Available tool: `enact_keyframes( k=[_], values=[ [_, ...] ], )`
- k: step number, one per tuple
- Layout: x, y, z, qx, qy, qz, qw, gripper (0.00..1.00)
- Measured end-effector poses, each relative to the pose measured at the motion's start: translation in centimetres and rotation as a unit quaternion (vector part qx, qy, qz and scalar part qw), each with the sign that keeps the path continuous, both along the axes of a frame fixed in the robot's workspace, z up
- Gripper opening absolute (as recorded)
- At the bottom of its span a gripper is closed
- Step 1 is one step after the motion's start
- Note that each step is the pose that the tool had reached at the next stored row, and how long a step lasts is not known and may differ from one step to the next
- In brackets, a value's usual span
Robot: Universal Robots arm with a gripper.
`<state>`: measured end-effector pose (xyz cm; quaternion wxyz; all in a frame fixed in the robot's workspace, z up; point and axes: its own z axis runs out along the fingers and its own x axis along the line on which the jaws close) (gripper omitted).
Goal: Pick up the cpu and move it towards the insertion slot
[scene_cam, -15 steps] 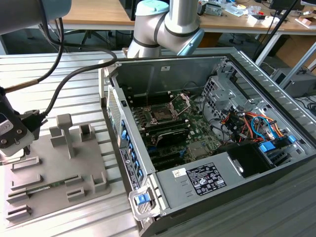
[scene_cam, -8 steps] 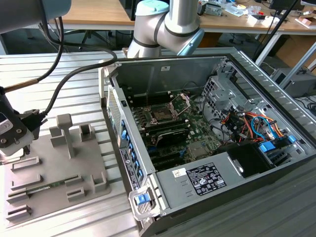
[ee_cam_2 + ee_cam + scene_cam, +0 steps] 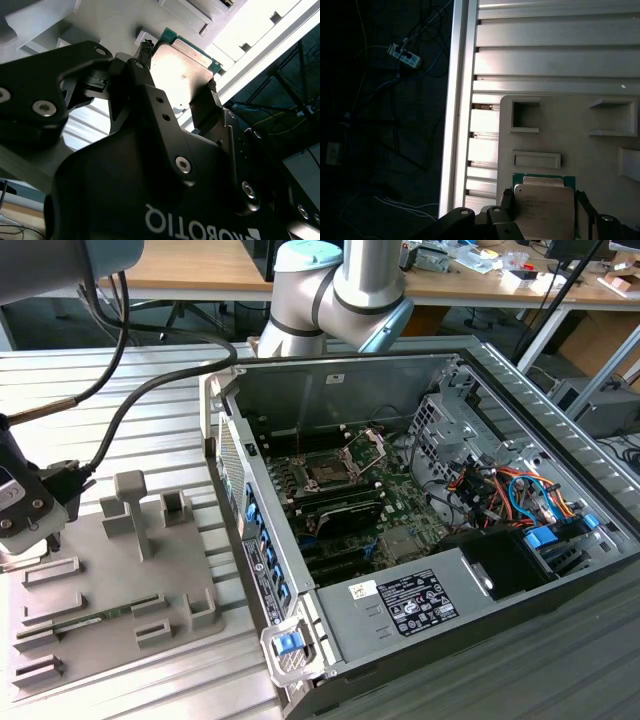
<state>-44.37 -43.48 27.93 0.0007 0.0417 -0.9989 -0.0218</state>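
Note:
The cpu point(image 3: 542, 207), a silvery square chip with a thin green rim, sits between my gripper's point(image 3: 543, 200) two black fingers in both wrist views. One finger point(image 3: 145, 52) presses one edge of the cpu point(image 3: 185, 65) and the other finger presses the opposite edge, so the gripper point(image 3: 179, 67) is shut on it. In the exterior view the gripper point(image 3: 25, 540) hangs over the grey tray point(image 3: 110, 580) at the far left. The insertion slot point(image 3: 328, 472) lies in the open computer case, its metal load plate point(image 3: 365, 448) hinged up. I cannot tell whether the cpu touches the tray.
A green memory stick point(image 3: 100, 618) lies in a tray recess. Upright tray posts point(image 3: 130, 505) stand to the right of the gripper. The case's side wall point(image 3: 250, 530) stands between tray and socket. Cables and drive bays point(image 3: 500, 490) crowd the case's right side. The table's left edge point(image 3: 457, 100) is close.

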Motion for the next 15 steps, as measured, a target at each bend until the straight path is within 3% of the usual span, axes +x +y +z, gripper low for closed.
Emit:
enact_keyframes(
  k=[15],
  values=[
    [0.0,0.0,0.38,0.0001,0.0,0.0,1.0,0.55]
  ],
)
